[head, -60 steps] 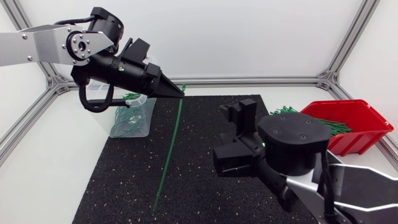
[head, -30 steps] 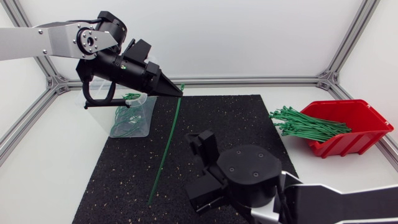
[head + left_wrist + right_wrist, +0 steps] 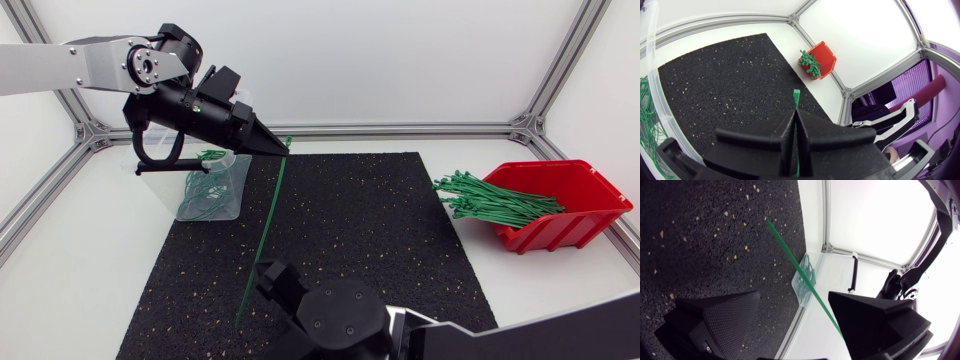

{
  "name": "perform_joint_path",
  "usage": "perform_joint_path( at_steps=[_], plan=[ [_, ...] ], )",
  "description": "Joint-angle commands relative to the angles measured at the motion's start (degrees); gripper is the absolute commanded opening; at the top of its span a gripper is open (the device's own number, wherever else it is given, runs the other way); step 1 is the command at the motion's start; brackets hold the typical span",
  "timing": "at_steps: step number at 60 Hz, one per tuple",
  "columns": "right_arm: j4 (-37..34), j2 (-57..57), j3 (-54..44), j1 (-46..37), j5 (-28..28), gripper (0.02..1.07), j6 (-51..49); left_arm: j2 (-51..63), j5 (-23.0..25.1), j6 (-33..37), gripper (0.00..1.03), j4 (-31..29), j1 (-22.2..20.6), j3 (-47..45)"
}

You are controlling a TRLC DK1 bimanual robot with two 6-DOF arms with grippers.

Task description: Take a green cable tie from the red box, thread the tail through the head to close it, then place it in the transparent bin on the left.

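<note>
My left gripper is shut on the head end of a long green cable tie, held above the mat's back left. The tie hangs slanting down, its tail near the mat's front. In the left wrist view the tie's tip sticks out past the shut gripper. My right gripper stands open at the tail. Between its wide-apart fingers the tie runs untouched in the right wrist view, the right gripper around it. The red box holds several green ties. The transparent bin stands beside the mat's left edge.
A black speckled mat covers the table's middle. Closed green ties lie in the bin. Aluminium frame rails run along the back and sides. The right arm's bulky wrist hangs over the mat's front.
My right arm has swept from the mat's right middle to its front left, bringing its open gripper around the tie's tail. The left arm shifted slightly left, still holding the tie.
</note>
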Motion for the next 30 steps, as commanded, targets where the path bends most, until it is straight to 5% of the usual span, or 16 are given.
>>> perform_joint_path(
  at_steps=[1, 24, 30],
  plan=[
    [1.58, 1.57, 1.31, 1.65, -0.16, 1.02, -1.76, 1.59, 1.02, 1.57, 0.04, -1.2, 0.51, 1.62],
    [12.39, 11.24, 3.33, 2.71, -2.27, 0.96, -6.07, 1.77, 2.87, 1.83, 0.04, -2.34, 0.77, 1.45],
    [12.75, 11.59, 3.68, 2.79, -2.79, 0.96, -6.42, 3.09, 4.01, 5.7, 0.04, -6.91, 1.21, 2.76]
  ],
)
